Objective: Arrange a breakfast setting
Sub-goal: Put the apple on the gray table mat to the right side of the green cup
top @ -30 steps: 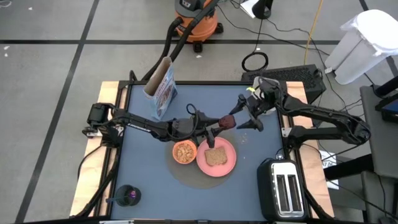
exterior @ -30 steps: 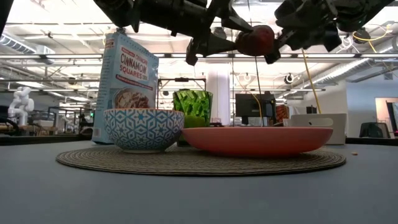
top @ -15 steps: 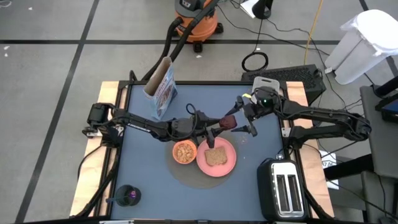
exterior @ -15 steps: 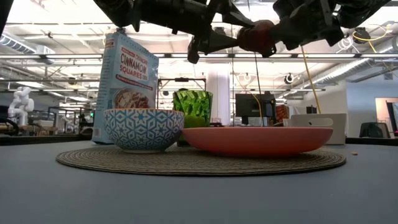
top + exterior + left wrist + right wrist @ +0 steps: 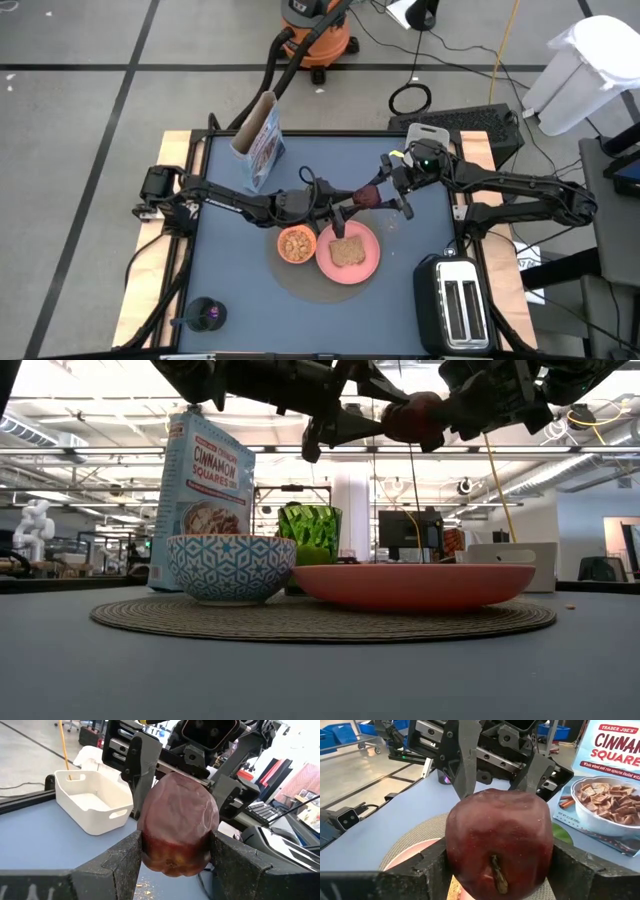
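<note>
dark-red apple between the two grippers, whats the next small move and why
Probably the left gripper should open and let go. The dark-red apple hangs in the air above the table, and both wrist views show it pinched by both pairs of fingers at once. With the right gripper already closed on it, the handover looks ready.

Showing: one dark-red apple (image 5: 366, 196), one round pink plate (image 5: 367, 263), one patterned bowl (image 5: 296, 245), one green cup (image 5: 309, 531), one blue cereal box (image 5: 260, 140), one brown toast slice (image 5: 347, 251).
</note>
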Controlling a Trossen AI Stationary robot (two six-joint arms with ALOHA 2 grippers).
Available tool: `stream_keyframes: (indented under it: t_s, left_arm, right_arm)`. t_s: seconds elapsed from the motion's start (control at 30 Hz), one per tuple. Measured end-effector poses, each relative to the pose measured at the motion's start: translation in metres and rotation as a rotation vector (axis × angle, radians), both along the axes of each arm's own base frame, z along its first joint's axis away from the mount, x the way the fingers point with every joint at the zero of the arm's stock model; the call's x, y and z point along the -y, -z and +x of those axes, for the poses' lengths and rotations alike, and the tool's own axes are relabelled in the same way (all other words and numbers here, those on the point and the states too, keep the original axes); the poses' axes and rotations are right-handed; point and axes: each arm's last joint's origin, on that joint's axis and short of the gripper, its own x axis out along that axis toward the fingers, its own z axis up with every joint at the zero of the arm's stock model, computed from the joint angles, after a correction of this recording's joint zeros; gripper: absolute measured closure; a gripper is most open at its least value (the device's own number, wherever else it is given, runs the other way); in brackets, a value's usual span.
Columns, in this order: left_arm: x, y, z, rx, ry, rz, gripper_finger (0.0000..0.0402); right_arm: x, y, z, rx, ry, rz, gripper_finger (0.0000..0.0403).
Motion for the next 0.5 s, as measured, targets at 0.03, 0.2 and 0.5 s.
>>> stream_keyframes:
  t_s: [0.03,0.2,0.5]
  left_arm:
    - [-0.0001,0.0,0.0,0.0,0.0,-0.001,0.0174]
    - [-0.0001,0.0,0.0,0.002,0.0,-0.006,0.0174]
    - [-0.0003,0.0,0.0,-0.004,-0.005,0.015,0.0174]
  right_arm:
    - [0.0,0.0,0.0,-0.001,0.001,0.002,0.015]
    - [0.0001,-0.0001,0.0,-0.006,0.005,0.02,0.0149]
    - [0.0001,-0.0001,0.0,-0.01,0.009,0.031,0.0149]
